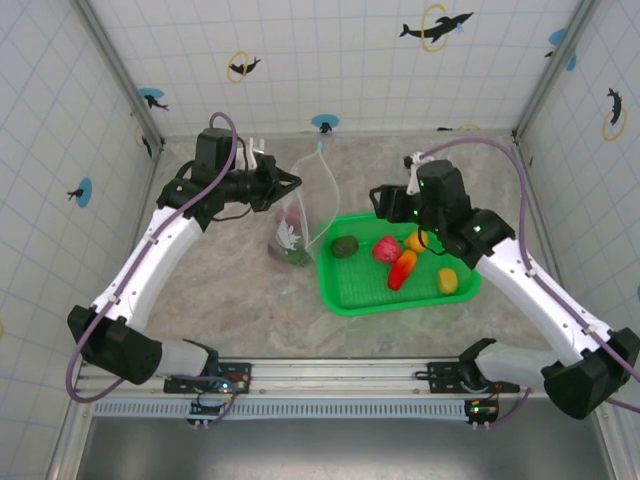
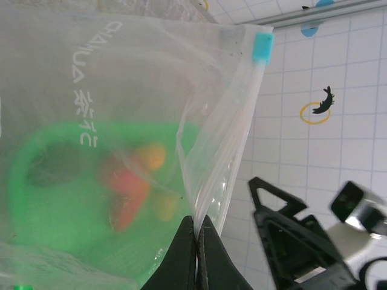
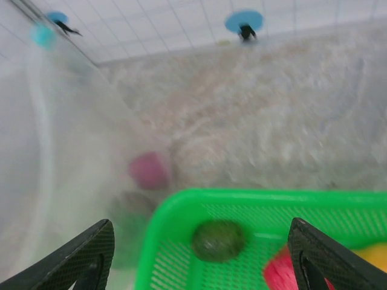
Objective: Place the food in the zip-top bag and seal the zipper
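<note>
One mirrored white print [image 2: 91, 81] on zip-top bag [image 2: 158, 66], perhaps "CHAHUA".

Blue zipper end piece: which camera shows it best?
Left wrist view: the pale-blue end piece is close and sharp atop the whitish zipper strip. Right wrist view blurs it; from above it's too small to tell.

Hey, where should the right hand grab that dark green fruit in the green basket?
Take the dark green fruit across its rounded middle, coming down from above with the open right hand. The green basket wall stands close beside it, so a sideways approach looks blocked; the red piece lies apart, leaving finger room.
</note>
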You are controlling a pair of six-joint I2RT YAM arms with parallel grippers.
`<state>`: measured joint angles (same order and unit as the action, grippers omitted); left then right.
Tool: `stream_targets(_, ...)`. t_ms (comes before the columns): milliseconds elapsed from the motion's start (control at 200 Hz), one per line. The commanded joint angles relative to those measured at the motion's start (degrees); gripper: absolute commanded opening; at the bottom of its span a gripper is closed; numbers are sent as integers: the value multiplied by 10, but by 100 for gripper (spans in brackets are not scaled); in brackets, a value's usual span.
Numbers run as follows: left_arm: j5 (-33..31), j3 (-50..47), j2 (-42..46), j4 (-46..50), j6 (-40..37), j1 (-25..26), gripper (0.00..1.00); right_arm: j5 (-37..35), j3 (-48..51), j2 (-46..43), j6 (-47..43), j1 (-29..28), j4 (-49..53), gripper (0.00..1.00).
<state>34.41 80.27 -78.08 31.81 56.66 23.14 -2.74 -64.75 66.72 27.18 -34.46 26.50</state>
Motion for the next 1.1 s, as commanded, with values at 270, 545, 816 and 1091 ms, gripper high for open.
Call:
stream_targets(270, -12, 16, 11, 19, -29, -6, 0, -2, 82, 116, -49, 5, 36, 77)
stream_targets(545, -8, 7, 10, 18, -30, -6, 0, -20, 43, 231, -76, 3, 65, 81)
stream_targets(816, -9, 0, 8, 19, -32, -6, 0, -7, 45, 270, -84, 6, 38, 80)
stream_targets(1091, -10, -4, 10, 18, -35, -6, 0, 8, 31, 281, -88, 6, 30, 63)
